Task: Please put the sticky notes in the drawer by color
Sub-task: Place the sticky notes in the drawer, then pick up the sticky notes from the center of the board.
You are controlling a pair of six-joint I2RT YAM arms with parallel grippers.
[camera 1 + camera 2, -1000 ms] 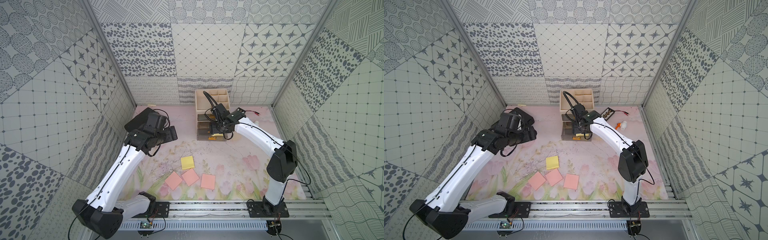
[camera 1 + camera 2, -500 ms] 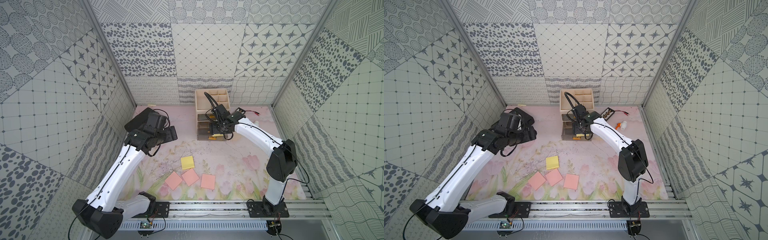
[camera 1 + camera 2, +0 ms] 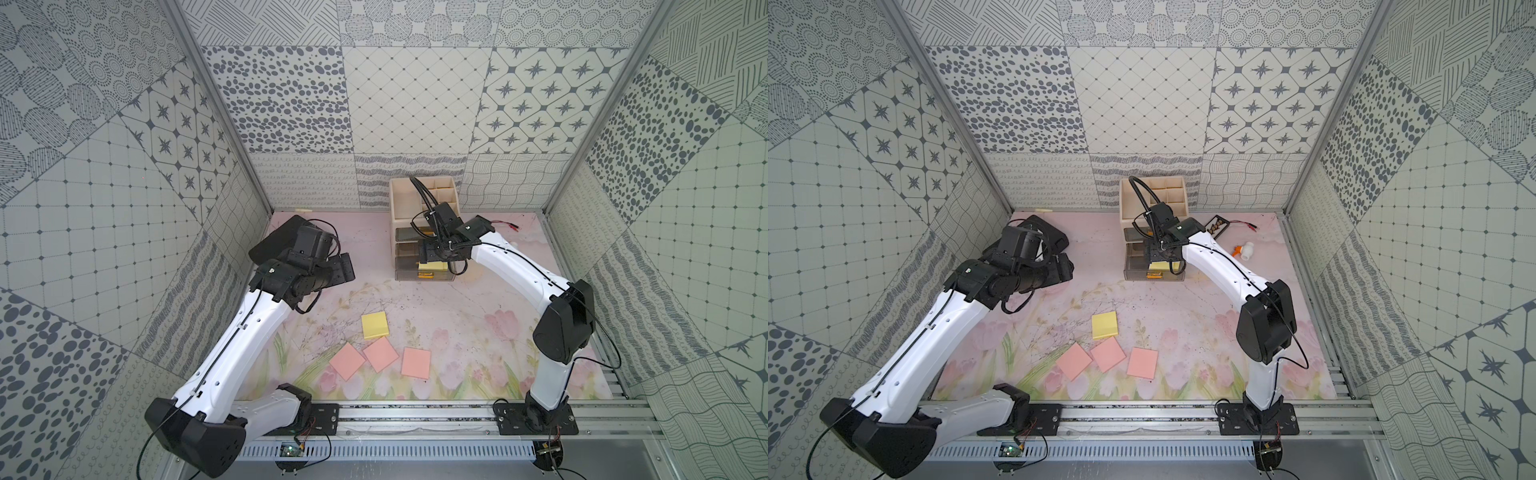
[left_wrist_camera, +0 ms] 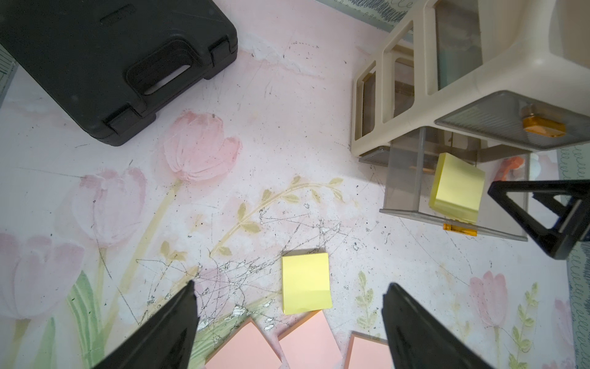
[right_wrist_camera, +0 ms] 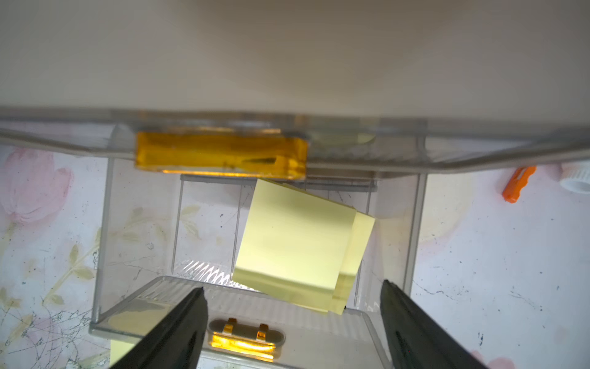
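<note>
The cream drawer chest point(image 3: 392, 208) point(image 3: 1123, 208) point(image 4: 415, 96) stands at the back with its bottom drawer point(image 3: 405, 274) point(image 5: 319, 326) pulled out. Two yellow sticky notes point(image 3: 434, 266) point(image 3: 1160, 266) point(image 4: 456, 188) point(image 5: 293, 242) lie stacked inside it. My right gripper point(image 5: 292, 289) hangs open just above them, holding nothing. On the mat lie one yellow pad point(image 3: 375, 326) point(image 3: 1105, 326) point(image 4: 306, 281) and three pink pads point(image 3: 347, 360) point(image 3: 380, 354) point(image 3: 416, 362). My left gripper point(image 3: 343, 270) point(image 4: 289, 287) hovers open, high over the mat's left side.
A flat black case point(image 3: 276, 241) point(image 4: 105, 64) lies at the back left, under the left wrist. An orange and white part point(image 3: 1244, 250) point(image 5: 517, 183), a small black tray point(image 3: 1217, 224) and a red wire point(image 3: 1246, 225) lie right of the chest.
My right arm has shifted slightly over the open bottom drawer. The left arm and the pads on the mat have not moved.
</note>
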